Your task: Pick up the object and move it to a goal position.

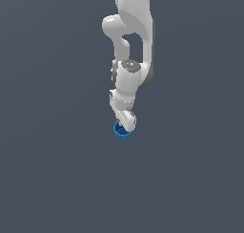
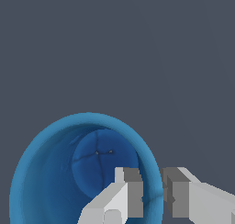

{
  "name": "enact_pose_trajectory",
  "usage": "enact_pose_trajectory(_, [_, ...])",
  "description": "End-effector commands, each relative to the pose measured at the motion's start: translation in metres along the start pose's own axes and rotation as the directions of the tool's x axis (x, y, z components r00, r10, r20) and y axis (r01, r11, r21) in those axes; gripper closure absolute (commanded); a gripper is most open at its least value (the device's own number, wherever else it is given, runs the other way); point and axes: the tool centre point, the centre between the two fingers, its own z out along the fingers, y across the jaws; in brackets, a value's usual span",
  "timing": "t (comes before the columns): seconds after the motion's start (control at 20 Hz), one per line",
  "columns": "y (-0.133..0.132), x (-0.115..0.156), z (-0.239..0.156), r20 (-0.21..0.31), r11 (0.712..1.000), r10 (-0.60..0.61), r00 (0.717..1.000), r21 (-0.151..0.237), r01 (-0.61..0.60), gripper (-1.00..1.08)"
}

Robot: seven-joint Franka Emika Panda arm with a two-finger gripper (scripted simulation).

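Note:
The object is a small bright blue round cup (image 1: 123, 133) with a hollow inside, seen just under the white arm in the exterior view. In the wrist view the cup (image 2: 55, 172) fills the lower part of the picture, and I look into its open mouth down to its darker bottom. My gripper (image 2: 153, 191) straddles the cup's wall: one grey fingertip (image 2: 133, 191) is inside the cup, the other (image 2: 176, 191) is outside, and the blue wall fills the narrow gap between them. In the exterior view the gripper (image 1: 125, 124) points down onto the cup's rim.
A plain dark grey surface (image 1: 57, 170) surrounds the cup on all sides. No other objects show in either view. The white arm (image 1: 133, 46) reaches down from the top of the exterior view.

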Motion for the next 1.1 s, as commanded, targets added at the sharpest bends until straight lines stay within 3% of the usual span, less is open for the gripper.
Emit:
enact_pose_trajectory(0.0, [-0.012,-0.018,-0.014,-0.001,1.0,0.0,1.0,0.003,0.0,1.08])
enact_pose_trajectory(0.6, [-0.068,-0.108,-0.076,-0.003,1.0,0.001,1.0,0.003,-0.001,1.08])
enact_pose_trajectory(1.05, [-0.087,-0.136,-0.096,-0.002,1.0,0.001,1.0,0.002,-0.001,1.08])
